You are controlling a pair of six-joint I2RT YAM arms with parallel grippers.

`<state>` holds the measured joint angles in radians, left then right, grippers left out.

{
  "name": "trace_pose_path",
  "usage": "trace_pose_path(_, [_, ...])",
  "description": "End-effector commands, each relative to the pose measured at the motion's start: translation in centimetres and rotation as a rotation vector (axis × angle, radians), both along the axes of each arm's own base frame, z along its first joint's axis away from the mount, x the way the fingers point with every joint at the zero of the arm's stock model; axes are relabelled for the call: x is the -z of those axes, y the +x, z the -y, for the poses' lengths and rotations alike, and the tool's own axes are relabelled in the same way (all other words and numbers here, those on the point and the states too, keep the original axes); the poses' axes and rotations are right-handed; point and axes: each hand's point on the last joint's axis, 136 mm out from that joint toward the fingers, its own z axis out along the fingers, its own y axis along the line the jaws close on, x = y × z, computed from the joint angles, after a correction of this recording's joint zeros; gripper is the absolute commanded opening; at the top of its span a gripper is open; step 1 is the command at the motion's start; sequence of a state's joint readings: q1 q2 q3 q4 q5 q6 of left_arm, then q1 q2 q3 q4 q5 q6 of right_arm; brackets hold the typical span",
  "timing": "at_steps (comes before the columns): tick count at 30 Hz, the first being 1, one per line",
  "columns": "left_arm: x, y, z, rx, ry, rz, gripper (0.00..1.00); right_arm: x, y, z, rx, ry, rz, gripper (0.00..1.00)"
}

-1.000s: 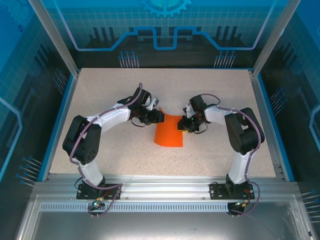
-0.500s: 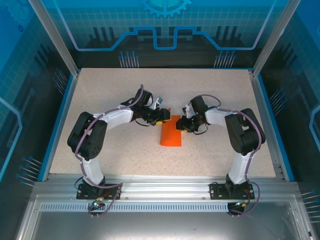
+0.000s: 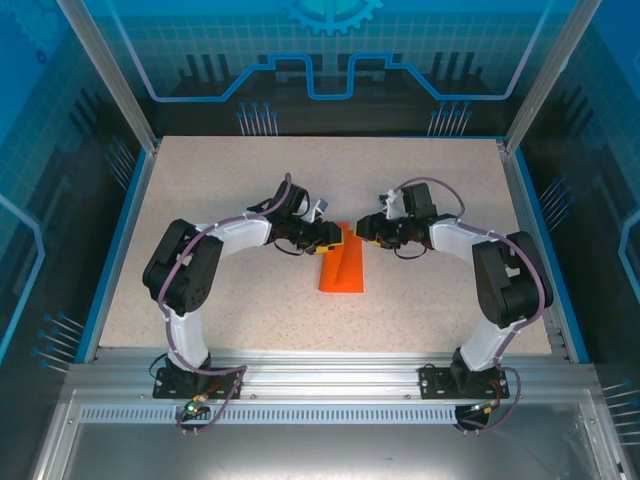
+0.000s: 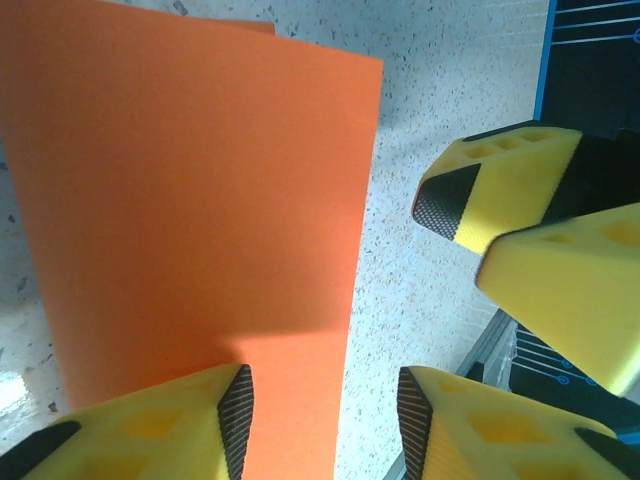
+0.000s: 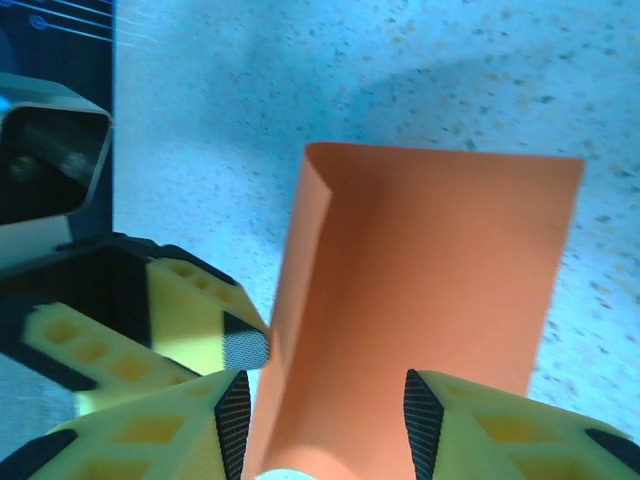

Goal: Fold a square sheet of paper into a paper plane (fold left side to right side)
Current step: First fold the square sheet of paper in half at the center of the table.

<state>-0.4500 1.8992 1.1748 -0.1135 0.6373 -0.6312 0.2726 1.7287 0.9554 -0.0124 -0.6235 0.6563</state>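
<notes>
Paper (image 3: 343,268) between left pincer (image 3: 327,238), right pincer (image 3: 367,229).

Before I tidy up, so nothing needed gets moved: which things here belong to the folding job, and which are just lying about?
Job:
- paper, folded over
- left fingers
- right fingers

Just there, nothing loose:
- table
- front rail

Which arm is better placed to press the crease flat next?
Probably left. The left gripper sits open right at the folded left edge of the sheet. The right gripper hangs at the far right corner, over the free edges.
</notes>
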Motion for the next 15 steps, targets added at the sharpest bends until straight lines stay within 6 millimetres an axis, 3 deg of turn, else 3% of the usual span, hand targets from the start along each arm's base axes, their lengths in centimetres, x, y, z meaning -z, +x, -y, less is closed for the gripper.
trace_pose_path(1, [-0.9,0.4,0.9,0.015,-0.033,0.005,0.45,-1.5,0.5,-1.8,-0.023,0.071,0.007,0.48])
trace_pose_path(11, [-0.8,0.4,1.0,0.015,-0.033,0.004,0.41,0.9,0.1,-3.6,-0.036,0.064,-0.081,0.44])
trace_pose_path(15, [-0.9,0.4,1.0,0.016,-0.033,0.003,0.41,1.2,0.0,-3.9,-0.044,0.064,-0.088,0.34])
